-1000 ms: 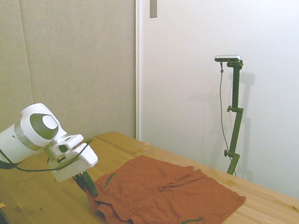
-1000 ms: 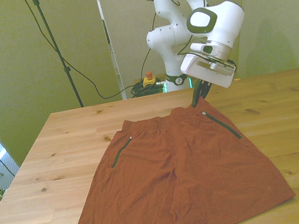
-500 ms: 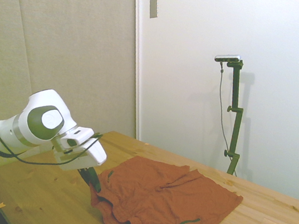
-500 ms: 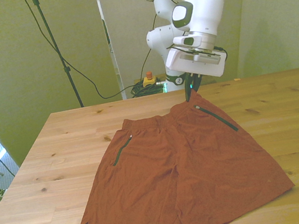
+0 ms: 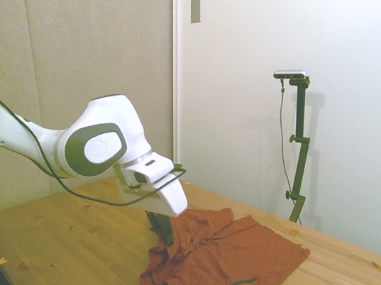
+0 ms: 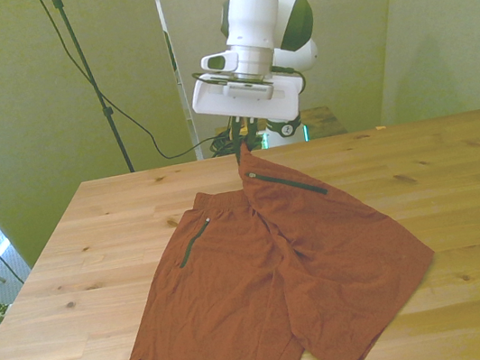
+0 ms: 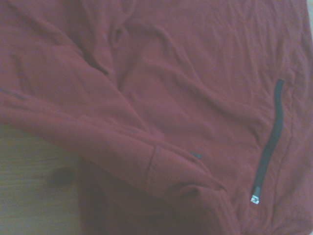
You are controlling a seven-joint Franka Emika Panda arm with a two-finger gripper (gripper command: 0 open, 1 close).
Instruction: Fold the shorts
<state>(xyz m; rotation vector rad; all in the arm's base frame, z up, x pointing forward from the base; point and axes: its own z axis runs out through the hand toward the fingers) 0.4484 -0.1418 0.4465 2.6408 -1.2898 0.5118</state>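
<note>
Tool (image 6: 243, 146) clamped on shorts (image 6: 266, 285) waistband corner, lifted above table (image 6: 457, 164); cables behind.

No text legible — nothing readable.

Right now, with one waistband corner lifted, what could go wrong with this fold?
The end effector pinches only one corner of the shorts, so the soft fabric may slip out. One half is crossing toward the front view's left while the rest lies on the table, so the whole garment may drag. The lifted part already bunches in the side view, so creases are likely.
</note>
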